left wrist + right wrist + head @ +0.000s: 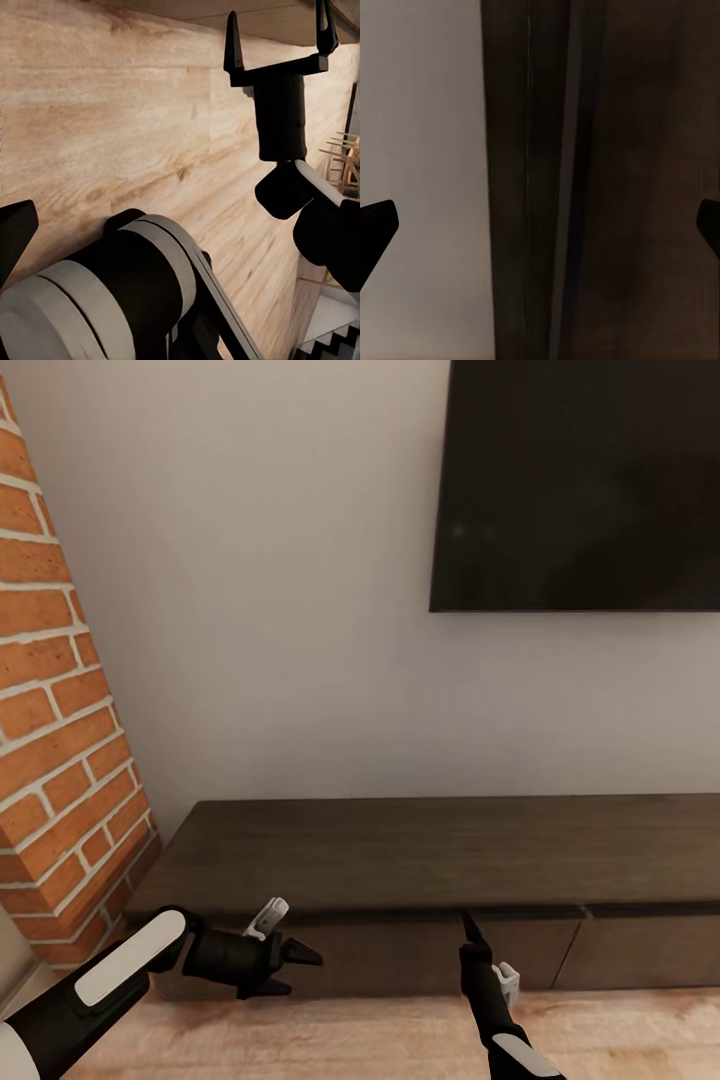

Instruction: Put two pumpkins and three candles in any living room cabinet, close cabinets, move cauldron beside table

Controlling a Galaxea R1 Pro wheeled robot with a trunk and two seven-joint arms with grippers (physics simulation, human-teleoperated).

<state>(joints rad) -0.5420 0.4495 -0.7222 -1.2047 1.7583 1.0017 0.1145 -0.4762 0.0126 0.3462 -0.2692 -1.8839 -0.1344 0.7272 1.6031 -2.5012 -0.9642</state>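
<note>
**Both grippers empty before closed cabinet**

Cabinet (pixel 430 855): long, low, dark-brown; set against pale wall (pixel 270 610), flat top bare, drawer fronts flush and closed. Seen close from right wrist view as dark wood edge (pixel 585 180) against pale surface.

Left gripper (pixel 290 970): low in head view, in front of cabinet's left end, pointing sideways toward the right arm; fingers parted, nothing between them. One dark fingertip (pixel 15 232) at edge of left wrist view.

Right gripper (pixel 470 930): raised upright just before drawer fronts, tip at level of cabinet's top edge. In left wrist view (pixel 279 45), two fingers spread wide, gap empty. In right wrist view, fingertips (pixel 376 225) at opposite edges, far apart, holding nothing.

Television (pixel 578 485): black panel, mounted on wall above cabinet's right part.

Brick column (pixel 60 740): red-orange, left of cabinet, touching or just beside its end.

Floor (pixel 380 1035): light wood planks, beneath both arms; also across left wrist view (pixel 112 135).
</note>
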